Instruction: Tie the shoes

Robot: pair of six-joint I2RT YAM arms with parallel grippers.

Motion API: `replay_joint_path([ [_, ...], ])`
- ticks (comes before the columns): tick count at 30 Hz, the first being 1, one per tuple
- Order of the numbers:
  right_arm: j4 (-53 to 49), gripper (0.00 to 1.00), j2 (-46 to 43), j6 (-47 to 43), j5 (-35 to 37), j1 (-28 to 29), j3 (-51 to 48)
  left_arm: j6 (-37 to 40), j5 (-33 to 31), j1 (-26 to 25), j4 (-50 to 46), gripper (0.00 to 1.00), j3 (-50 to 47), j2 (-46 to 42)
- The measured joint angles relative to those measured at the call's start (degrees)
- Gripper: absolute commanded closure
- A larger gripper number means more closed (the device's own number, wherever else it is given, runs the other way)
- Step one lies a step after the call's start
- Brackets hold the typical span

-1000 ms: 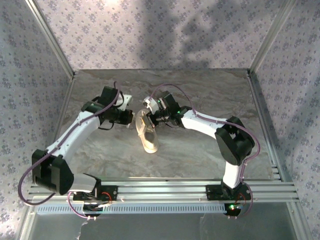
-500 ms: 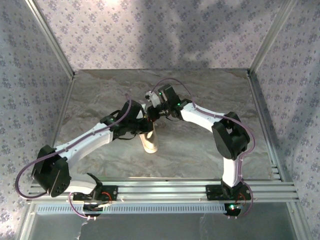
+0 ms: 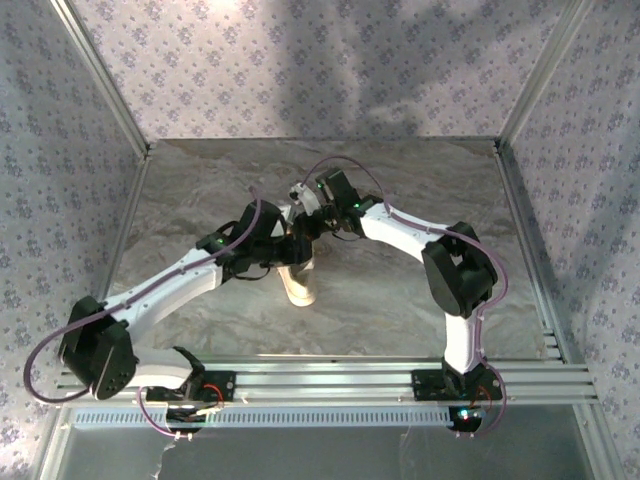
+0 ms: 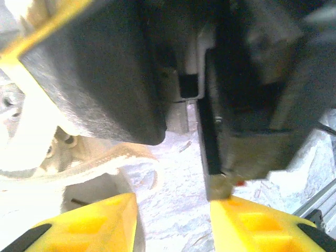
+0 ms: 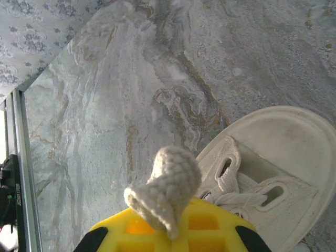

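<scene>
- Closest to me, the aluminium rail (image 3: 330,378) along the near edge of the marbled table (image 3: 400,310) carries both arm bases
- From its base on the left, the left arm (image 3: 170,285) stretches up and to the right toward the middle of the table
- The right arm (image 3: 455,280) rises from its base, folds at a dark elbow and reaches left to the same spot
- The shoe (image 3: 300,288) lies on the table a little left of centre, its length running near to far
- I see only its pale near end poking out toward me, because the grippers cover the rest
- The left gripper (image 3: 296,248) hangs over the shoe
- On its wrist camera the yellow fingertips (image 4: 89,226) stand spread, with bare table in the gap and nothing between them
- Just past those fingertips a dark gripper body looms very close and blurred
- The right gripper (image 3: 305,222) meets the left one over the far part of the shoe
- Its fingers are pressed together on a white braided lace (image 5: 165,191), whose end sticks up above the yellow pad
- On the right wrist camera the shoe's rounded toe cap and eyelets lie just beside those fingers, at the lower right
- Farthest off, the flower-patterned walls (image 3: 300,70) close in the back and sides of the table
</scene>
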Motion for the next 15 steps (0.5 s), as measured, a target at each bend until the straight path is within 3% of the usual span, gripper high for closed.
replay_joint_path([
  [4,-1.3,1.00,0.0,-3.2,-0.1,0.6,0.0,5.5,-0.1,4.3,-3.8,0.57,0.7,-6.4],
  [9,-2.2,1.00,-0.2,-6.9,-0.1,1.2,0.0,7.8,2.2,14.0,-1.3,0.55,-2.1,-15.4],
  [11,-2.4,1.00,-0.4,-8.2,-0.1,1.4,0.0,7.6,4.7,18.1,1.1,0.55,-4.2,-15.7],
  [15,-2.6,1.00,-0.7,-9.9,-0.1,1.6,0.0,7.6,9.8,19.8,5.6,0.56,-5.8,-10.1],
])
